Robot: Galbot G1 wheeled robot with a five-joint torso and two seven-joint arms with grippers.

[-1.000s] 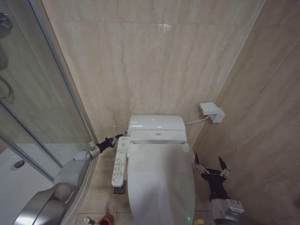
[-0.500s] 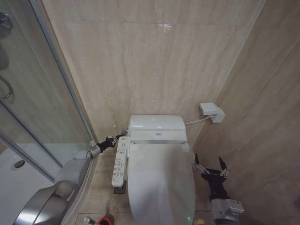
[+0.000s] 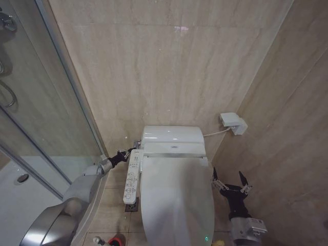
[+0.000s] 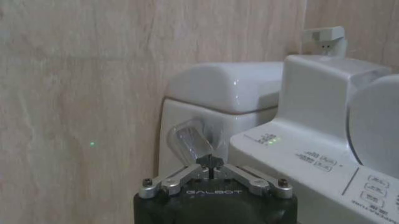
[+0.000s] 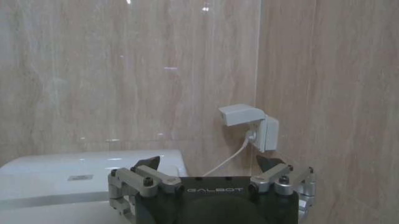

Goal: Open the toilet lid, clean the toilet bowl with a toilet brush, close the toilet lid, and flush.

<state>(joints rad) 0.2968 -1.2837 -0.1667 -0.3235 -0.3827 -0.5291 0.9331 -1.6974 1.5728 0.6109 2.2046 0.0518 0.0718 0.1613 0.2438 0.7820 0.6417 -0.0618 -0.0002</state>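
The left arm shifted slightly; clenched left gripper (image 4: 212, 169) touches flush lever (image 4: 190, 140); toilet lid (image 3: 177, 202) down.

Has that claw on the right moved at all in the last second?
No. The right gripper keeps its place beside the closed toilet lid, fingers spread.

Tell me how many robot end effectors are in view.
2. The left end effector is shut at the chrome flush lever on the tank's side; the right end effector hangs open beside the closed toilet lid.
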